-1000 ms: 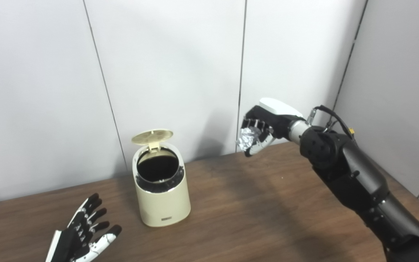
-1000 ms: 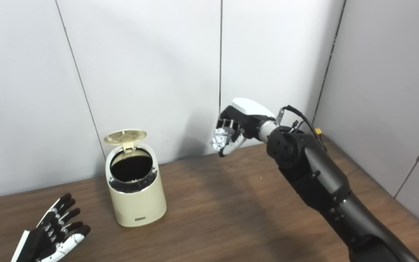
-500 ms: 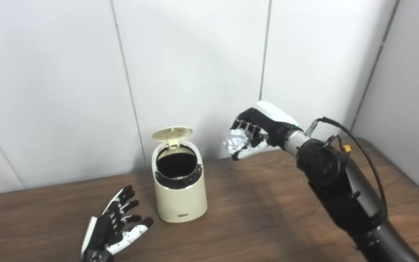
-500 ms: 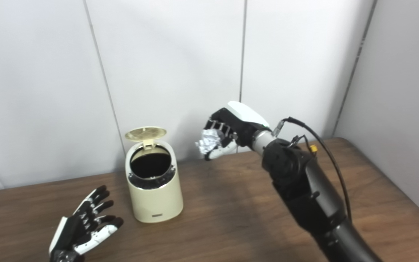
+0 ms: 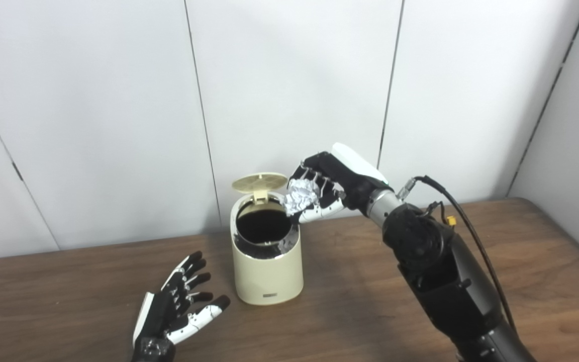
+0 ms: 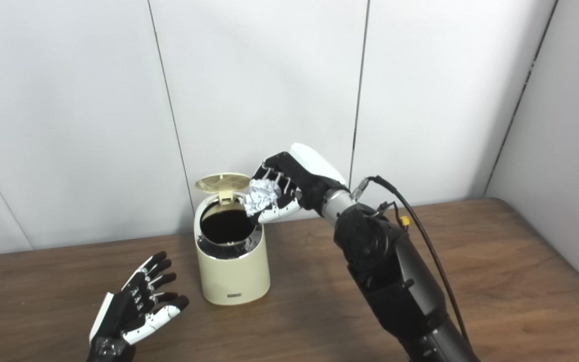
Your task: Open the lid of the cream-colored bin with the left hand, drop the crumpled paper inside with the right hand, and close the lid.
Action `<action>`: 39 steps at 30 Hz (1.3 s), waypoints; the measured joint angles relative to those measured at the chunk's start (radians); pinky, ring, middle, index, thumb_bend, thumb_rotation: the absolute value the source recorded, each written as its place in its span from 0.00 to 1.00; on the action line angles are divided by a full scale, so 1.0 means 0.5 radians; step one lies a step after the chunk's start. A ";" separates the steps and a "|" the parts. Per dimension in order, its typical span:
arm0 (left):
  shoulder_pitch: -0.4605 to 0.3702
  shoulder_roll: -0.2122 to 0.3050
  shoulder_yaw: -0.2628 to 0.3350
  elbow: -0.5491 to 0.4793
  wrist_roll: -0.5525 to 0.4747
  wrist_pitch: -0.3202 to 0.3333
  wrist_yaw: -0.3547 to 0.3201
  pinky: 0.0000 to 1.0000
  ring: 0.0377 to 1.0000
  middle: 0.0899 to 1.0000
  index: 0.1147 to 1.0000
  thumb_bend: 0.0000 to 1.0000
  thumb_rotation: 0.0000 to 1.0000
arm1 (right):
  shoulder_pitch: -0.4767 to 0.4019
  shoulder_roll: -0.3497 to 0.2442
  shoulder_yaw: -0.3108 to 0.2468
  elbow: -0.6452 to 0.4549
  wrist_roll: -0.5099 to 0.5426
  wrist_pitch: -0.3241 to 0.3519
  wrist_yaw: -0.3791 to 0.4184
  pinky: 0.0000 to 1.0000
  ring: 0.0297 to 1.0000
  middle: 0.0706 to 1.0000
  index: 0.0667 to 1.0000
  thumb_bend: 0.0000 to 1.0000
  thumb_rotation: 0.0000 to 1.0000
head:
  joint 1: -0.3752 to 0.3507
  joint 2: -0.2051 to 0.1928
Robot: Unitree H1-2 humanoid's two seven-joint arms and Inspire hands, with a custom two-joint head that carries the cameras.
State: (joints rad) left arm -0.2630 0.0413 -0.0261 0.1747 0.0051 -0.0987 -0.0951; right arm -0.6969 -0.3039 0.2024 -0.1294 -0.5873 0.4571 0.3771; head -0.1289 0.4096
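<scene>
Left eye view: drop step in hand. The lid [image 5: 260, 181] is seen already tipped up behind the cream-colored bin [image 5: 267, 261] at frame centre. The crumpled paper [image 5: 300, 196] is pinched in the curled fingers of the right hand [image 5: 322, 188], held above the bin's right rim, not yet centred over the dark mouth. Judged next: a short carry toward frame left, then the fingers released.

Right eye view: the right arm is seen reaching up from lower right, palm turned toward the bin. The left hand [image 6: 136, 306] is held spread and empty at lower left, over the worktop [image 6: 495, 281], apart from the bin. The lid is left to be closed afterwards.
</scene>
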 measured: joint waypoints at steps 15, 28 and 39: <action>0.000 -0.013 -0.004 -0.002 0.003 0.008 0.023 0.71 0.83 0.88 0.92 0.85 0.24 | -0.006 0.078 0.033 0.060 -0.009 0.012 -0.034 0.37 0.42 0.44 0.45 0.52 0.00 | 0.040 0.025; 0.000 -0.021 -0.012 -0.004 -0.001 0.010 0.025 0.70 0.83 0.88 0.92 0.84 0.22 | -0.003 0.119 0.077 0.144 -0.048 0.009 -0.113 0.38 0.41 0.45 0.45 0.52 0.00 | 0.058 0.034; 0.000 -0.023 -0.017 -0.010 -0.001 0.019 0.026 0.71 0.83 0.88 0.92 0.84 0.22 | -0.003 0.189 0.076 0.211 -0.050 0.010 -0.199 0.35 0.40 0.45 0.46 0.52 0.00 | 0.077 0.034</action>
State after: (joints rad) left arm -0.2628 0.0299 -0.0344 0.1696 0.0046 -0.0892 -0.0821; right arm -0.6983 -0.2092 0.2404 -0.0238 -0.6124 0.4621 0.2775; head -0.0905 0.4264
